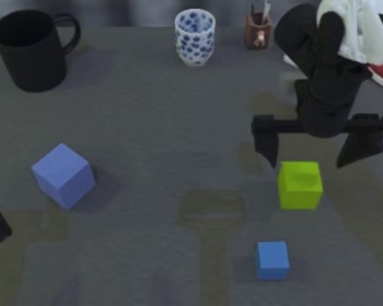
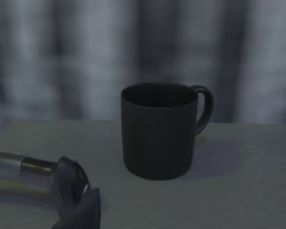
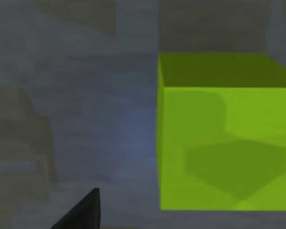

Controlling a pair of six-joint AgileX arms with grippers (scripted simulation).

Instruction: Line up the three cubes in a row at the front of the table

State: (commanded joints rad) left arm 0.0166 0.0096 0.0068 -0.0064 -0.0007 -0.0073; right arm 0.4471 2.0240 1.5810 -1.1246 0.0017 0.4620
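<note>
Lime-green cube [image 1: 300,184] on the desk [image 1: 179,140] just behind the small blue cube [image 1: 272,259], right gripper [image 1: 318,145] spread wide just behind it; likely rigid, light; best pinched across opposite flat faces.

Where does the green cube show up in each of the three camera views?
Top view: green cube right of centre, just below the open right gripper.
Left wrist view: not in it; only a black mug.
Right wrist view: fills the right half.
Shared landmark: the grey table under it.
</note>
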